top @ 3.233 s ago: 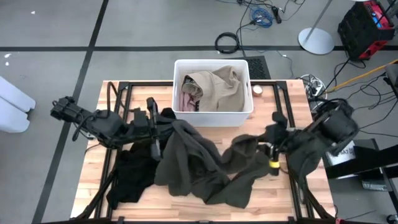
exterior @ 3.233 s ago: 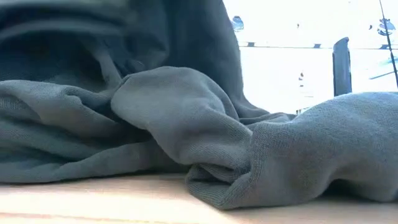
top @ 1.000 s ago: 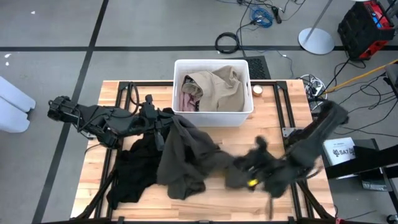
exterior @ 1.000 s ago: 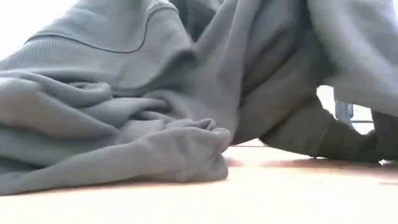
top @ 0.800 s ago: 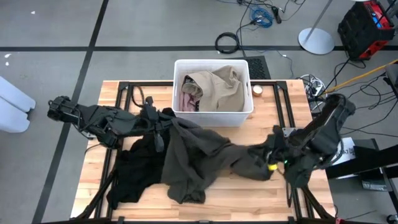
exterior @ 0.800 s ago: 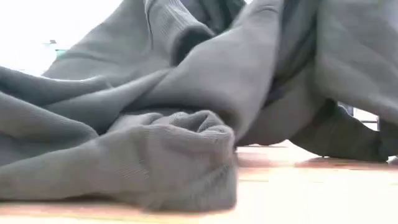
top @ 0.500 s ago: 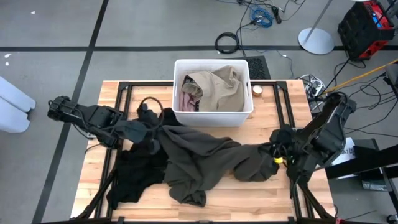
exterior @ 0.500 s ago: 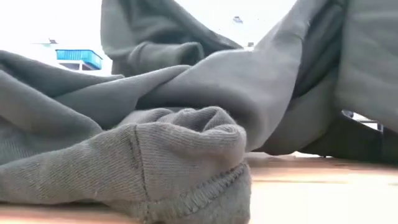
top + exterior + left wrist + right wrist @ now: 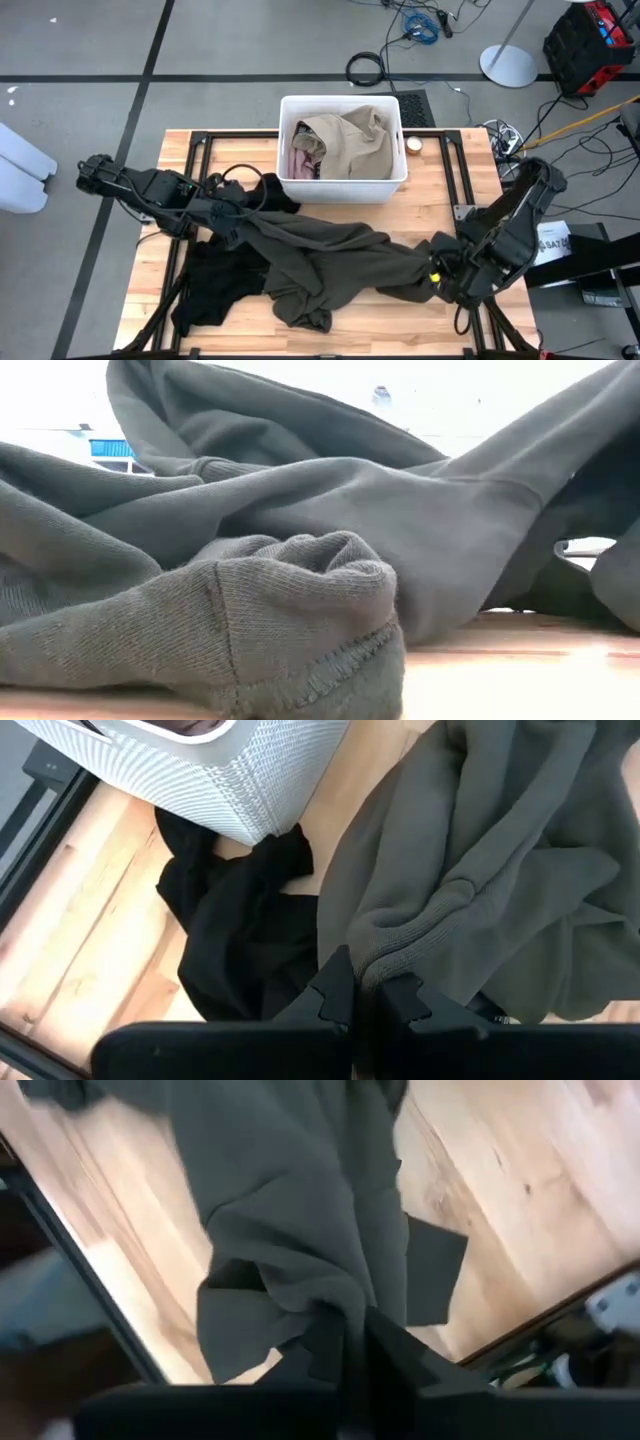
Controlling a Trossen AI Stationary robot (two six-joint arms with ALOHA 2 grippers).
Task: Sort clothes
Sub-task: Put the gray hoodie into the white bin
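Observation:
A large dark olive-green garment [image 9: 330, 250] lies stretched across the table's middle between my two grippers; it fills the low view [image 9: 300, 560]. My left gripper [image 9: 238, 226] is shut on its left end, and my right gripper [image 9: 436, 276] is shut on its right end. A black garment [image 9: 215, 280] lies crumpled on the table at the near left, partly under the olive one. Khaki-tan clothes [image 9: 350, 135] and a pale pink piece [image 9: 300, 162] lie inside the white bin [image 9: 342, 187]. My left gripper pinches a ribbed, folded edge of the olive garment [image 9: 385, 960] between its two fingers, coming slanting down from the table's left. The cloth runs away from the fingers onto the table. My right gripper [image 9: 345, 1345] pinches a bunched fold of the olive garment [image 9: 320, 1305] from above, pointing steeply down. The cloth hangs from the fingers and trails onto the wood.
The white bin stands at the far middle of the table; its wall [image 9: 230, 780] is close to my left gripper. Black frame rails [image 9: 200, 150] run along the table's left and right sides. Bare wood [image 9: 400, 320] shows along the near edge.
Both grippers have tipped to point further down. The left one has sunk toward the near edge. The right one has gone toward the right edge, then back toward the near edge. The olive garment, heaped before, is drawn out lengthwise between them and lies lower on the table.

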